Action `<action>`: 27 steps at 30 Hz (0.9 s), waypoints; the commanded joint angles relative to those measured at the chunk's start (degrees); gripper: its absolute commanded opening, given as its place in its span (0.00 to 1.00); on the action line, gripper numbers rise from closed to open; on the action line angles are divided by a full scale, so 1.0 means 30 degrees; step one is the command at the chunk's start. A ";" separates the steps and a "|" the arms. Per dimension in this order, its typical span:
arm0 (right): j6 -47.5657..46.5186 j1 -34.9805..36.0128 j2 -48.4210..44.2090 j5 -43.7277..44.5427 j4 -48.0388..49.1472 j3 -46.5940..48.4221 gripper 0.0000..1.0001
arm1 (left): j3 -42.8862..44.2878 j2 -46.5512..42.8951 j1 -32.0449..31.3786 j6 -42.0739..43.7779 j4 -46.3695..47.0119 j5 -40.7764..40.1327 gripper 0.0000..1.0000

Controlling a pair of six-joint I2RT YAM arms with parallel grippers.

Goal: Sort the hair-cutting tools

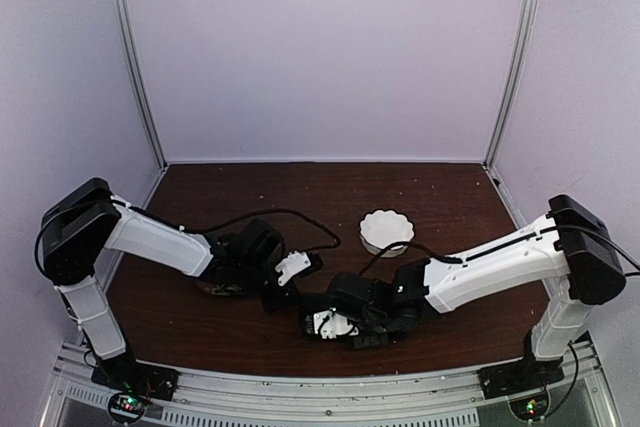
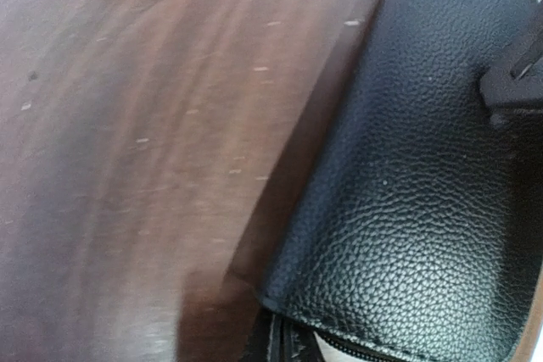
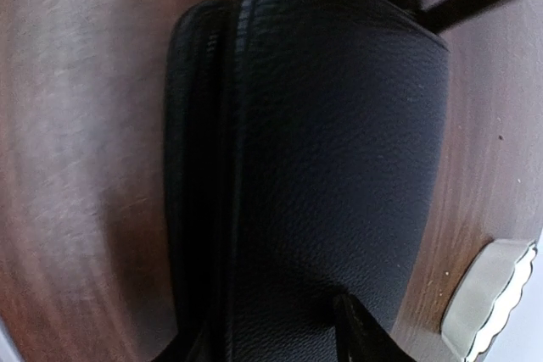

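- Top external view shows you the dark brown wooden table [image 1: 200, 197] with open wood across its far half. Both arms crowd the near middle, with the left gripper [image 1: 283, 285] just beside the right gripper [image 1: 325, 325]. A white scalloped round plate [image 1: 385, 230] sits near behind them.
- Only the left wrist view shows you the zipper edge of the flat black pebbled leather zip case [image 2: 407, 192], with free wood to its left.
- Right wrist view adds the case's rounded end, with the plate rim close by.
- You cannot tell how wide either claw stands or what it holds.
- You cannot tell where the hair-cutting tools lie.
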 commanded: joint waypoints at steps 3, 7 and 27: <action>0.1720 -0.1421 0.2239 0.0051 0.0078 -0.0111 0.33 | 0.0184 -0.0235 0.0184 -0.0690 -0.0928 -0.2380 0.00; 0.2209 -0.2122 0.2648 -0.0473 -0.0333 0.0413 0.27 | -0.0537 -0.0794 0.0071 -0.2099 -0.1443 -0.1174 0.00; -0.0663 -0.2111 -0.0150 -0.2358 -0.1564 -0.0372 0.52 | -0.0727 -0.2716 -0.1749 -0.4092 -0.3572 -0.1450 0.00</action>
